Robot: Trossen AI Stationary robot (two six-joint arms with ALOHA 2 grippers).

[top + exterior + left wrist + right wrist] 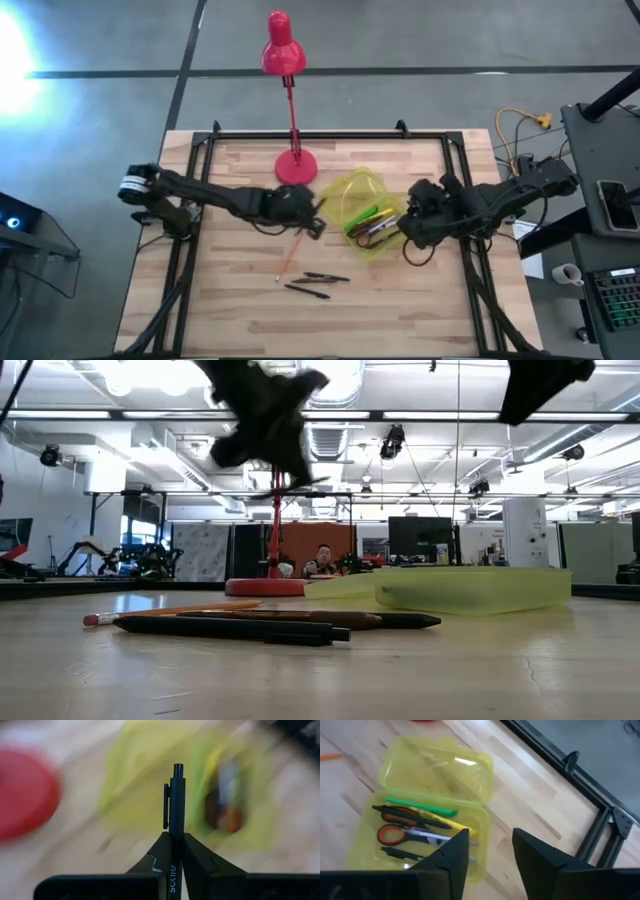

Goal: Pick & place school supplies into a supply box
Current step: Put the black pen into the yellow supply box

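Observation:
The translucent yellow-green supply box (365, 215) lies open on the table, lid (445, 765) folded back. Inside are a green pen (420, 806), a yellow one, red-handled scissors (395, 834) and black pens. An orange pencil (290, 258) and two black pens (318, 283) lie flat on the wood nearer the front edge. My left gripper (308, 215) is raised just left of the box and is shut on a black pen (176, 805). My right gripper (490, 852) is open and hovers over the box's right end. My left gripper pinches the black pen's barrel (175, 837) between its two fingers. The pen lies along the fingers and sticks out past their tips, clip end (170, 795) forward, toward the box. It is lifted clear of the table.
A red desk lamp stands with its base (296, 167) just beyond the left gripper and the box; its head reaches past the far edge. A black frame rail (580, 795) runs along the table edges. Bare wood lies left of the loose pens and along the near edge.

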